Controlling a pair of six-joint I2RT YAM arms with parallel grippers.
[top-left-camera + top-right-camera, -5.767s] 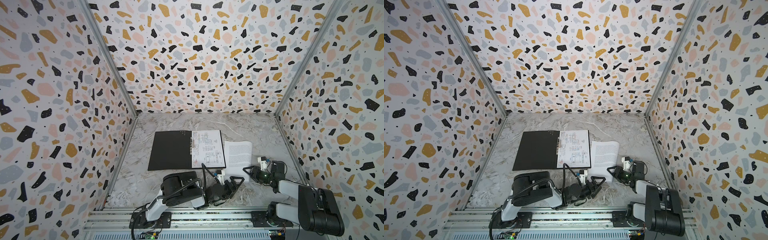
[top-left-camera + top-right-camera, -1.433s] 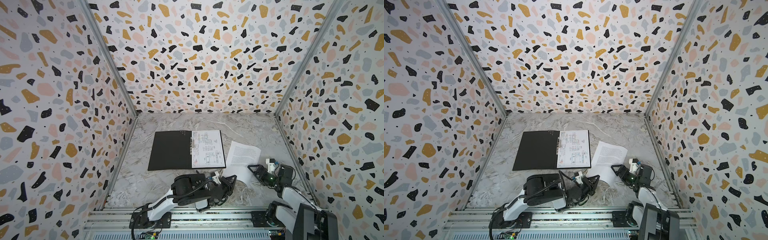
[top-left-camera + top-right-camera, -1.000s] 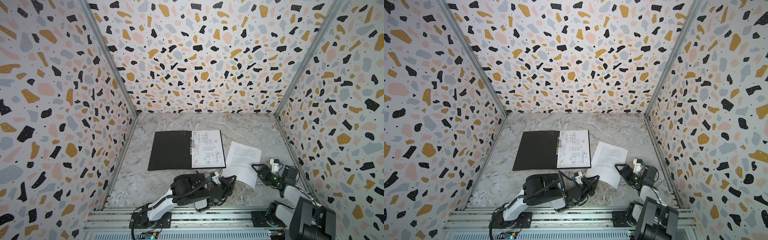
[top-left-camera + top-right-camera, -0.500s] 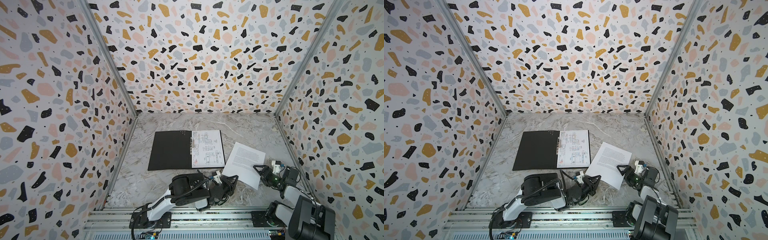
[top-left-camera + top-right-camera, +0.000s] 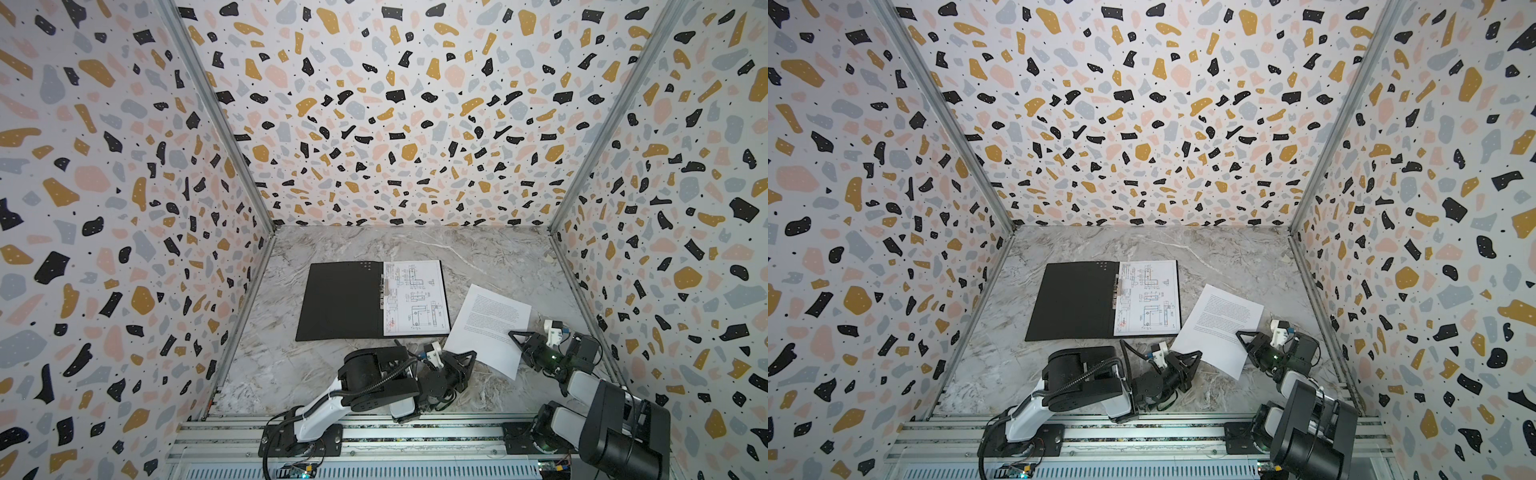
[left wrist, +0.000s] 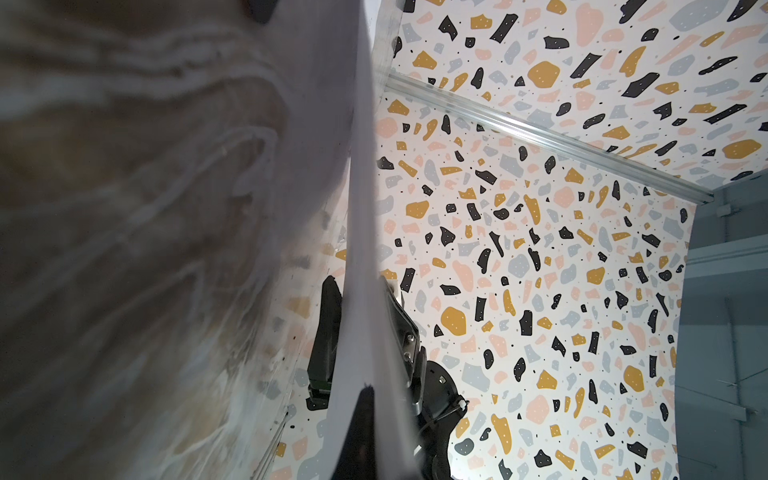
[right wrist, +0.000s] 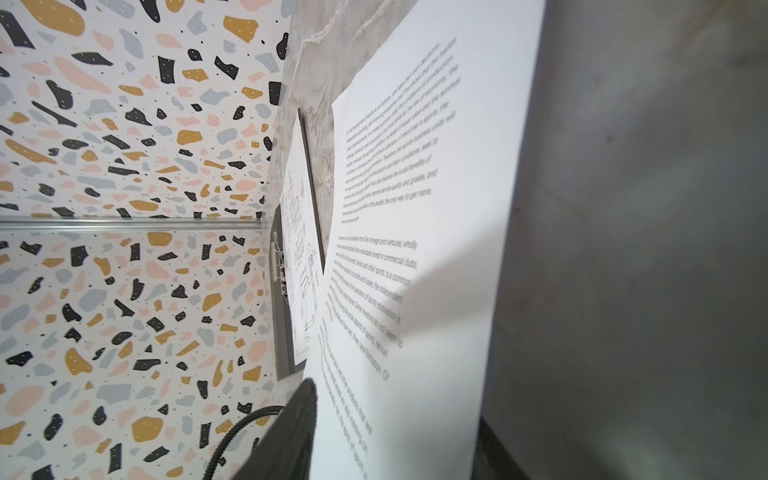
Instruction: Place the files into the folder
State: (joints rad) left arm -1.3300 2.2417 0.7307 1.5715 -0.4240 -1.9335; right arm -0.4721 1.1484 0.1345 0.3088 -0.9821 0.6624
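Nearest the camera runs the aluminium rail [image 5: 415, 436] that carries both arm bases. Just beyond it, low over the marble table [image 5: 478, 253], the left gripper [image 5: 469, 357] has its jaws closed, with its tip at the near edge of the text sheet [image 5: 486, 328]. I cannot tell whether it is pinching the paper. The right gripper [image 5: 517, 338] meets the same sheet at its right edge, near the middle of that edge. In the left wrist view its jaws stand partly apart, one on each side of the paper [image 6: 361, 249], and they do not visibly clamp it.

In both top views the text sheet's long axis runs near to far, skewed so that its far end leans right (the folder beside it lies square). Its near-left corner is close to the folder's near-right corner, and the rest lies on bare table to the right of the folder.

Farther back, the folder [image 5: 338, 301] lies open with its black inside up and its spine running near to far. The metal spine clip [image 5: 384, 286] sits along the spine. The drawing sheet [image 5: 415, 297] fills the right half, with its long axis parallel to the spine. Nothing lies between the text sheet and the folder.

Terrazzo-patterned walls [image 5: 395, 124] close in the left, right and far sides.
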